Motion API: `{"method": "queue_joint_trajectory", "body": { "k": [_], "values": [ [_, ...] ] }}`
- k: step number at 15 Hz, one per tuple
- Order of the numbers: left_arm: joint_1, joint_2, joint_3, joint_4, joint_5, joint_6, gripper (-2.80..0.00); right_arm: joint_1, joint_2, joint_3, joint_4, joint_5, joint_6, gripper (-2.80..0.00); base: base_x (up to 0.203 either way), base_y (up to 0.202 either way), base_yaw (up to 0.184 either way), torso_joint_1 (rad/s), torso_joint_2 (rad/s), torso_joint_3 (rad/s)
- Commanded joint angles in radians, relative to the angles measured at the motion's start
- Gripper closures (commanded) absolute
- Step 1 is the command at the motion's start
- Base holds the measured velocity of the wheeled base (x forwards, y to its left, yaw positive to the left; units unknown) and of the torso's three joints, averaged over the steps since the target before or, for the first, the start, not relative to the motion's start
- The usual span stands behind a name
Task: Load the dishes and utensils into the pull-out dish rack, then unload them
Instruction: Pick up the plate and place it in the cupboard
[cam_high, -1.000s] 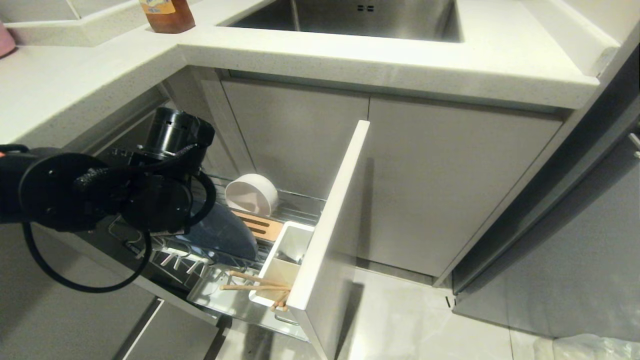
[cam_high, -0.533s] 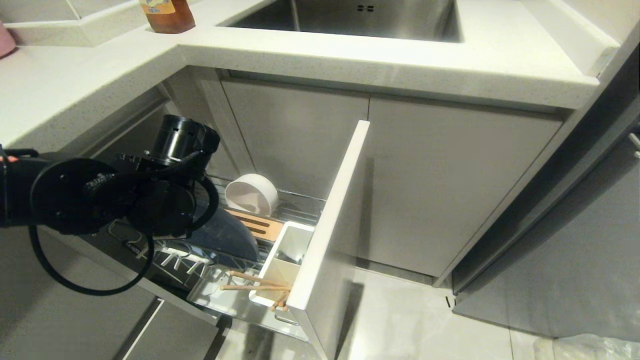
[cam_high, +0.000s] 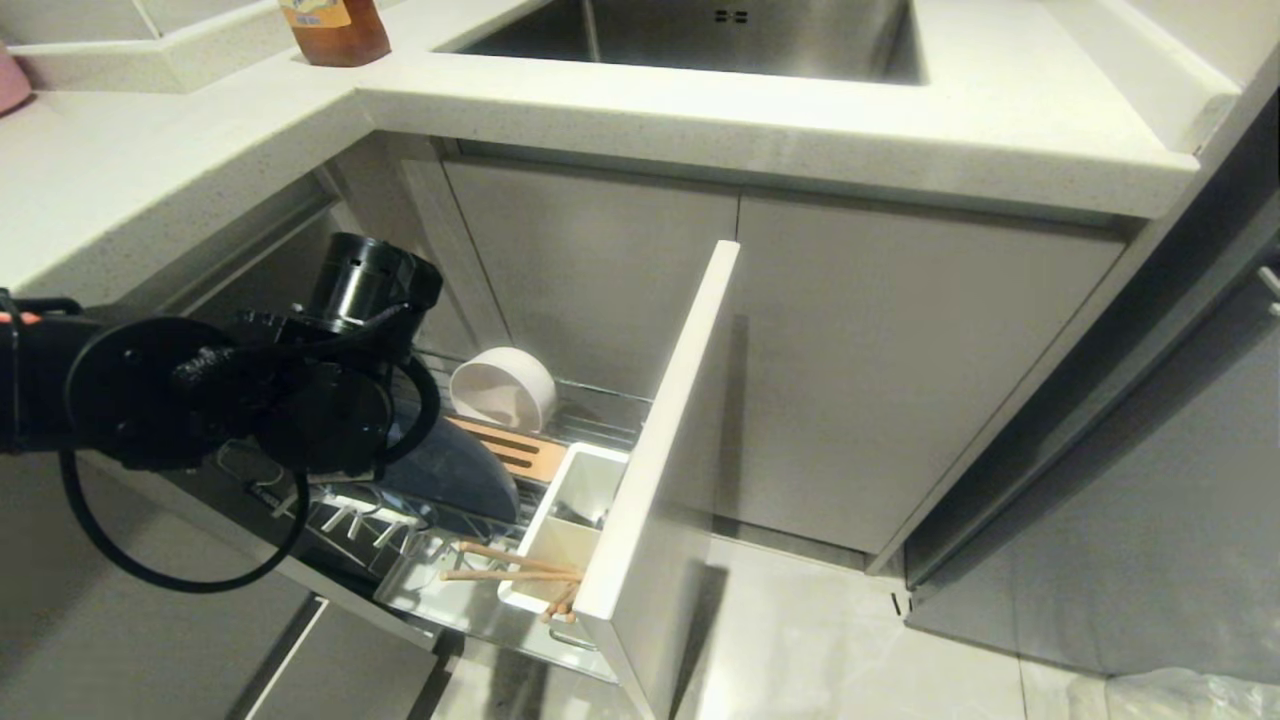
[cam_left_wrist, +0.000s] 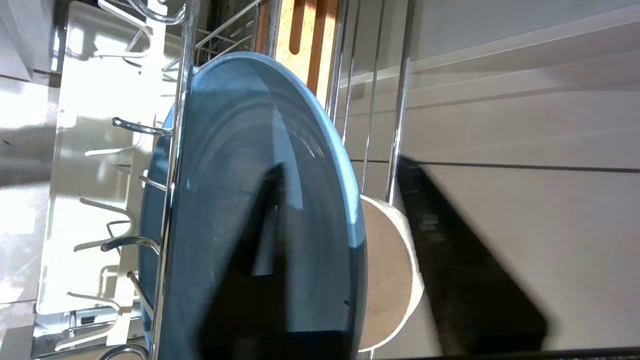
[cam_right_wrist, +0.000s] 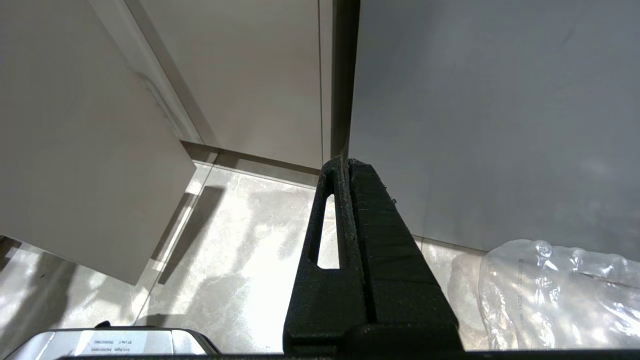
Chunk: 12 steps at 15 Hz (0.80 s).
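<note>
Left gripper (cam_left_wrist: 345, 210), jaws spread either side of the glossy blue plate (cam_left_wrist: 260, 200), which stood on edge among chrome prongs of the pull-out dish rack (cam_high: 430, 520); cream bowl (cam_high: 503, 388) behind; right gripper (cam_right_wrist: 345, 165) pressed together.

The left gripper (cam_left_wrist: 345, 250) straddles the upright plate (cam_high: 455, 470), its fingers (cam_left_wrist: 465, 260) seemingly clear of it, hemmed by rack (cam_high: 590, 415) prongs (cam_left_wrist: 137, 127), the bowl (cam_high: 503, 388) behind and the worktop (cam_high: 150, 180) overhanging above.
</note>
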Motion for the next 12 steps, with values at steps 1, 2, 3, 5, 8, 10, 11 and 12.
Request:
{"method": "queue_joint_trajectory", "body": {
  "k": [1,2,3,5,8,10,11,12],
  "values": [
    [-0.001,-0.004,-0.002,0.0,0.007,-0.009,-2.8,0.0,0.001,0.0,0.0,0.0,0.0,0.0,0.0,0.0,0.0,0.0,0.0,0.0],
    [-0.001,-0.005,-0.002,0.001,0.007,-0.009,-2.8,0.0,0.001,0.0,0.0,0.0,0.0,0.0,0.0,0.0,0.0,0.0,0.0,0.0],
    [-0.001,-0.009,-0.002,0.002,0.007,-0.009,-2.8,0.0,0.001,0.0,0.0,0.0,0.0,0.0,0.0,0.0,0.0,0.0,0.0,0.0],
    [-0.005,-0.023,-0.003,0.012,0.007,-0.008,-2.8,0.0,0.001,0.0,0.0,0.0,0.0,0.0,0.0,0.0,0.0,0.0,0.0,0.0],
    [-0.032,-0.07,-0.011,0.092,0.009,-0.008,-2.8,0.0,0.001,0.0,0.0,0.0,0.0,0.0,0.0,0.0,0.0,0.0,0.0,0.0],
    [-0.054,-0.107,-0.021,0.167,0.009,-0.006,-2.8,0.0,0.001,0.0,0.0,0.0,0.0,0.0,0.0,0.0,0.0,0.0,0.0,0.0],
    [-0.064,-0.129,-0.029,0.195,0.009,-0.007,-2.8,0.0,0.001,0.0,0.0,0.0,0.0,0.0,0.0,0.0,0.0,0.0,0.0,0.0],
    [-0.076,-0.151,-0.035,0.218,0.009,-0.006,-2.8,0.0,0.001,0.0,0.0,0.0,0.0,0.0,0.0,0.0,0.0,0.0,0.0,0.0]
  ]
}}
